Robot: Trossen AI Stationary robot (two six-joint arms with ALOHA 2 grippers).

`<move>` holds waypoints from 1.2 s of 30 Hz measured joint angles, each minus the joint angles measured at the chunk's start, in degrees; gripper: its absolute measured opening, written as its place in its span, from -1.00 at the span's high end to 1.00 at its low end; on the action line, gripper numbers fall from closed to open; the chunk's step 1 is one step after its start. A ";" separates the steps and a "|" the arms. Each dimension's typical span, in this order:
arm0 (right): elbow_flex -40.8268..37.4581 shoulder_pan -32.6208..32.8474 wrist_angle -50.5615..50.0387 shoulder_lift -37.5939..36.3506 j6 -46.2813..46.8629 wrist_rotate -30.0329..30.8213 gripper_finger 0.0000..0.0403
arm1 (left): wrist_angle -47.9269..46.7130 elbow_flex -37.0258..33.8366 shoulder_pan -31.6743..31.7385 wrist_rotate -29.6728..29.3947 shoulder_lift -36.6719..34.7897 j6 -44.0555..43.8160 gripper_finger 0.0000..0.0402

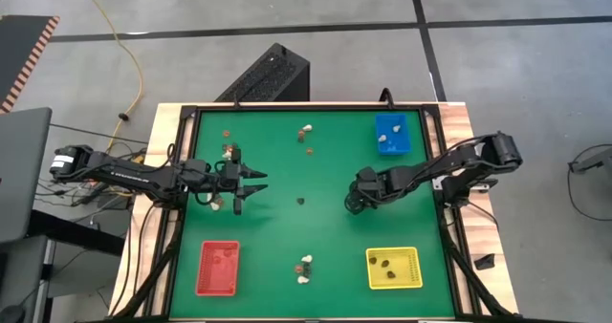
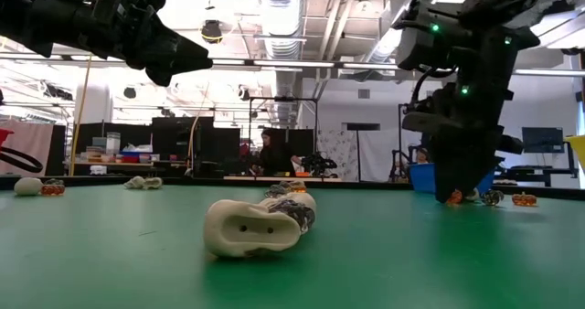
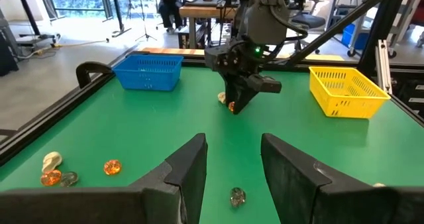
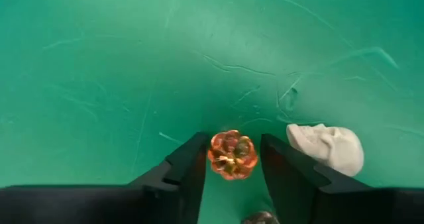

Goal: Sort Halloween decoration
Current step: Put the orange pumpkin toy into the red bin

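While sorting stands partly done, noted as follows: red rectangular plastic tray (image 1: 217, 268) holding a couple of reddish trinkets, yellow rectangular mesh tray (image 1: 393, 268) holding a few dark ones, blue rectangular tray (image 1: 391, 134) holding whitish ones

Still loose on the green felt table (image 1: 316, 170): a cream and orange cluster (image 1: 306, 132) toward the far edge, a single dark trinket (image 1: 300, 201) at mid-table, a cream pair (image 1: 305, 266) near the front edge between red and yellow trays, more pieces by the left arm. Judged well short of complete

Right gripper (image 4: 231, 159) lowered to the felt at centre-right, dark fingers (image 4: 187, 163) standing either side of a small orange pumpkin-shaped trinket (image 4: 232, 155), close against it; firm hold not confirmed, jaws read as narrowing, pumpkin resting on the table. Small cream skull-shaped trinket (image 4: 329, 147) lying just beside, outside the jaws; risk of nudging it judged real

Left gripper (image 1: 251, 182) hovering above the table's left half, fingers partly apart, nothing between them
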 joint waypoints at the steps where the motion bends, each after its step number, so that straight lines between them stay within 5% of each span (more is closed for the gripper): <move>1: 0.30 0.04 -0.39 0.05 -0.01 -0.20 0.26 | 0.00 0.00 0.00 0.00 0.00 0.00 0.34; 10: 4.43 1.46 3.99 0.16 -6.58 -0.59 0.61 | -0.24 0.00 0.00 0.02 0.00 -0.04 0.34; 20: 6.09 2.84 38.75 3.16 -26.91 -2.40 0.62 | -0.13 0.00 0.00 0.00 -0.02 1.32 0.34; 26: 8.20 2.82 59.68 12.54 -35.89 -7.20 0.62 | -0.63 0.02 1.19 -0.86 -0.02 2.38 0.34; 36: 33.69 3.47 62.10 34.53 -49.22 -19.66 0.62 | -3.00 0.02 4.73 -1.10 -0.02 2.18 0.34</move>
